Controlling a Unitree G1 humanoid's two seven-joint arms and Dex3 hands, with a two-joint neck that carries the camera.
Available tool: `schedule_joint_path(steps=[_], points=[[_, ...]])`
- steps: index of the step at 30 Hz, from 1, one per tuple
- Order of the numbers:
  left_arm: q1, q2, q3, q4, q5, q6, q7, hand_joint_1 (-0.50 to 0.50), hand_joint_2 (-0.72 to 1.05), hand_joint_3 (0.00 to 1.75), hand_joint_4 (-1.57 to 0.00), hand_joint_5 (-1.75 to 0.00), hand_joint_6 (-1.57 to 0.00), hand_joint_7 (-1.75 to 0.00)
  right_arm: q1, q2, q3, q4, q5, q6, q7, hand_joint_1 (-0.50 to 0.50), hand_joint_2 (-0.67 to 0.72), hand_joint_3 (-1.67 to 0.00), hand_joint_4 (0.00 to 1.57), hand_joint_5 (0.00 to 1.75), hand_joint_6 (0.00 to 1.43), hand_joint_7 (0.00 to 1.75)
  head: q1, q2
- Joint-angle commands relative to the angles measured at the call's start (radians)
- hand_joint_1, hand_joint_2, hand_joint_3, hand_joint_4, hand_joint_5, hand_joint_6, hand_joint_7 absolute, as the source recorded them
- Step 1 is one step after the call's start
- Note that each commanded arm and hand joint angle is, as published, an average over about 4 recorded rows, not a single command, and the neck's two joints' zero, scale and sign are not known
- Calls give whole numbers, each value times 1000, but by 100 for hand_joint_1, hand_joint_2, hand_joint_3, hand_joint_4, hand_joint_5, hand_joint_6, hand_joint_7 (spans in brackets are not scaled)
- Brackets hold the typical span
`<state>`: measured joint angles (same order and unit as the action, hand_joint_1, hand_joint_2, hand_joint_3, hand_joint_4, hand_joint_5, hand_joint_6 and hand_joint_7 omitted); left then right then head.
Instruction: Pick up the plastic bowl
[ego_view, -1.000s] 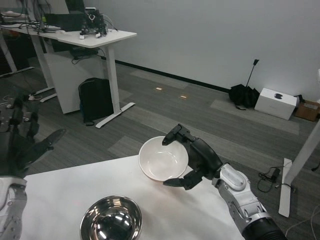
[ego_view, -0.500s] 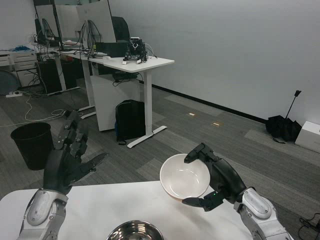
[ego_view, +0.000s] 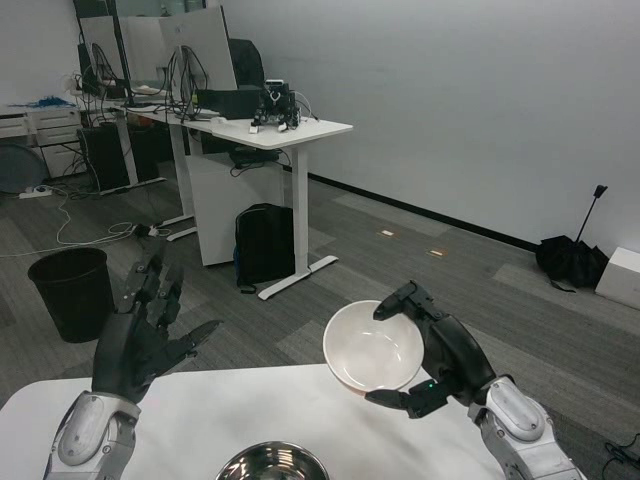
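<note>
The white plastic bowl (ego_view: 373, 346) hangs tilted above the far edge of the white table (ego_view: 190, 410), its hollow facing me. My right hand (ego_view: 437, 352) grips it by the rim from the right side, fingers curled over the top and under the bottom. On the left, my left hand (ego_view: 140, 335) is raised above the table with fingers spread and nothing in it.
A shiny metal bowl (ego_view: 272, 464) sits on the table at the bottom edge of the view. Beyond the table are a white desk (ego_view: 270, 130) with monitors, a black backpack (ego_view: 265, 243), a black bin (ego_view: 70, 290) and grey carpet.
The view tilted up over the second. The white bowl stays lifted in my right hand, slightly more upright than half a second ago. My left hand stays raised and spread.
</note>
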<state>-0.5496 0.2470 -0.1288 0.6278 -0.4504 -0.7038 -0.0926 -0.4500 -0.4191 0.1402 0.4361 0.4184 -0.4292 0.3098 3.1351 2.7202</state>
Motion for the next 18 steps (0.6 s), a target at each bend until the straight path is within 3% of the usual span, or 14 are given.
schedule_joint_path(steps=[1, 18], points=[[14, 2, 6, -9, 4, 3, -4, -50, 78, 0, 0, 0, 0, 0, -31, -7, 19, 1, 23, -37, -15, -25, -60, -135, 91, 136, 14, 168, -3, 7], [20, 4, 18, -20, 3, 1, -10, -50, 78, 0, 0, 0, 0, 0, -52, -7, 60, -95, 40, -56, -59, -25, -60, -135, 94, 136, 15, 168, -18, 15]])
